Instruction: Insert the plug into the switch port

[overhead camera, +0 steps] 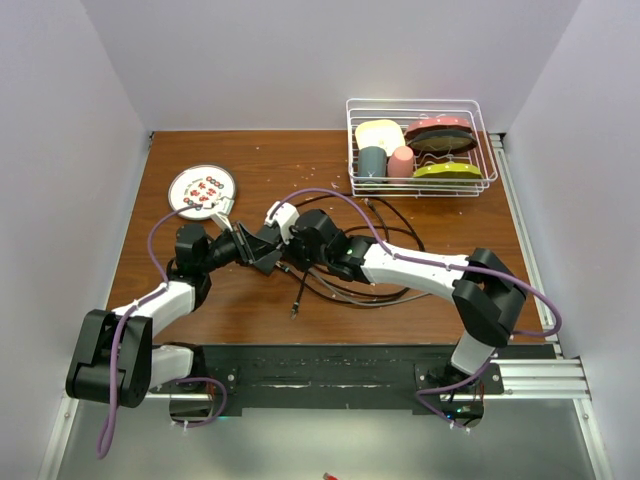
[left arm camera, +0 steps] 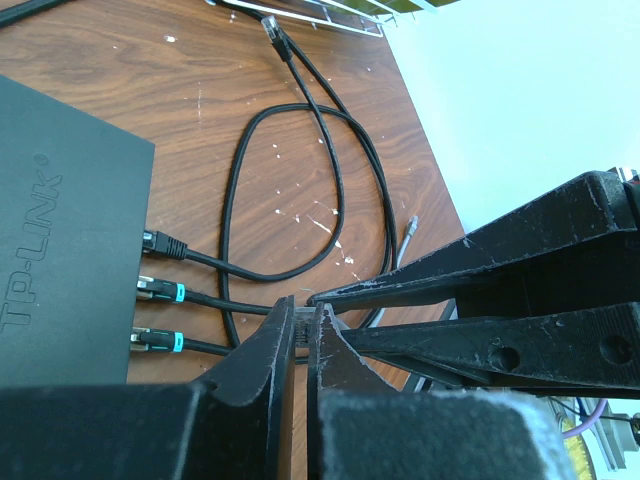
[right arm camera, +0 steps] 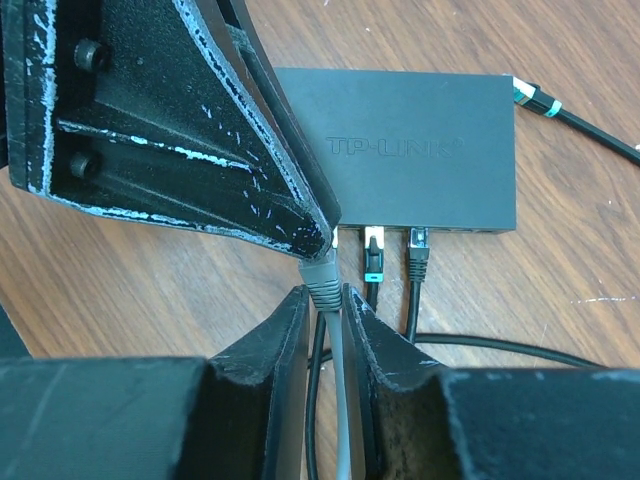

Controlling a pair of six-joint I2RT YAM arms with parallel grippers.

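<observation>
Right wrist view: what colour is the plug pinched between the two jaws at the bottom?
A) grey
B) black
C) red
A: the plug held in the jaws of the right gripper is pale grey, in front of the black switch.

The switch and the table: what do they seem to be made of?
The switch: probably plastic, maybe painted metal; matte black with a faint logo in its lid. The table: wood or wood-look laminate; brown grain, white scuff marks.

Black cables thick before switch ports
</observation>
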